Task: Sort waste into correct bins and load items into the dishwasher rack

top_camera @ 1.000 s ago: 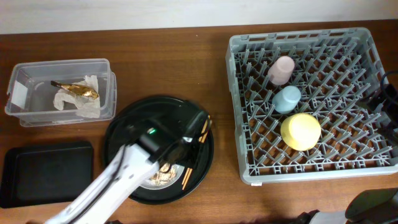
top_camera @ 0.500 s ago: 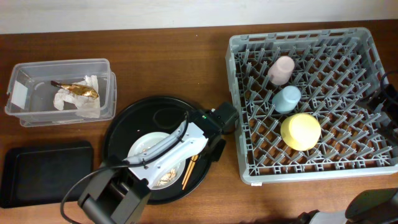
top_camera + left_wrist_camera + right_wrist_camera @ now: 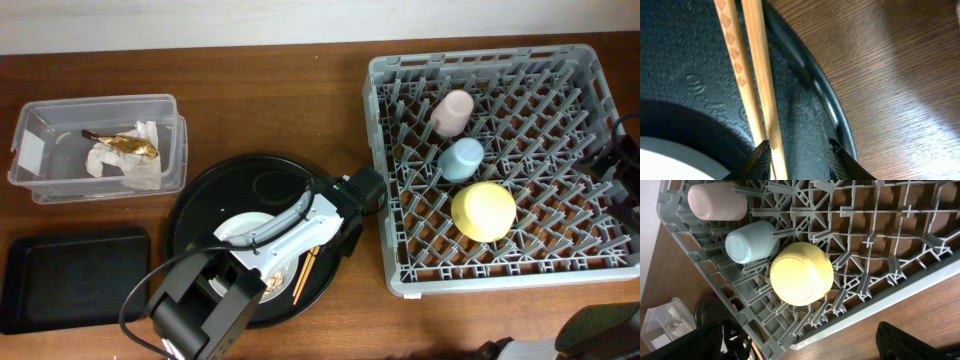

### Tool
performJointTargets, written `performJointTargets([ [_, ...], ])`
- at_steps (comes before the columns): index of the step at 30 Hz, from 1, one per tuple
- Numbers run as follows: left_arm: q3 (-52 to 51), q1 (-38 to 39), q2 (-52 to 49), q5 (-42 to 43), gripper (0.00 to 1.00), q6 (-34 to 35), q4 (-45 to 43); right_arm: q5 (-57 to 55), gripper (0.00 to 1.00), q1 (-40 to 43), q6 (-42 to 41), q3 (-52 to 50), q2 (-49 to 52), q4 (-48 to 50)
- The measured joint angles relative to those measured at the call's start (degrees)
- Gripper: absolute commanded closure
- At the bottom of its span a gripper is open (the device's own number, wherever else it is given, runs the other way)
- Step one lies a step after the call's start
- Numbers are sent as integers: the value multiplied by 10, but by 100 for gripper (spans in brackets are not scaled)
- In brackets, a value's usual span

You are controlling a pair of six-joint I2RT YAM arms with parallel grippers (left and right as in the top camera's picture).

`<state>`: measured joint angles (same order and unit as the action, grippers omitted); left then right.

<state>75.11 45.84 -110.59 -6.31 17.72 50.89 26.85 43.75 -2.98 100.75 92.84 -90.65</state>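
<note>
brown wooden table (image 3: 280, 100) under me; left gripper (image 3: 799, 156) low at round black tray (image 3: 695, 85) rim, jaws part open, straddling chopsticks (image 3: 761, 60), no clamp that i can see; sticks lie on tray beside plate (image 3: 235, 232); right gripper (image 3: 797, 332) spread wide, empty, above rack (image 3: 480, 57) with yellow bowl (image 3: 801, 273), pink cup (image 3: 717, 201), blue cup (image 3: 751, 241).

Wooden chopsticks (image 3: 762, 65) — side by side

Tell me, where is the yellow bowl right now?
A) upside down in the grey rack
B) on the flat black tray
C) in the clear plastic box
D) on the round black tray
A: the yellow bowl sits bottom-up among the pegs of the grey rack, just beside the light-blue cup.
</note>
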Motion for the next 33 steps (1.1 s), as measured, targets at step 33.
performJointTargets([
  [33,-36,-6,2,-12,99,-4,-63,0,2,0,0,0,0,0],
])
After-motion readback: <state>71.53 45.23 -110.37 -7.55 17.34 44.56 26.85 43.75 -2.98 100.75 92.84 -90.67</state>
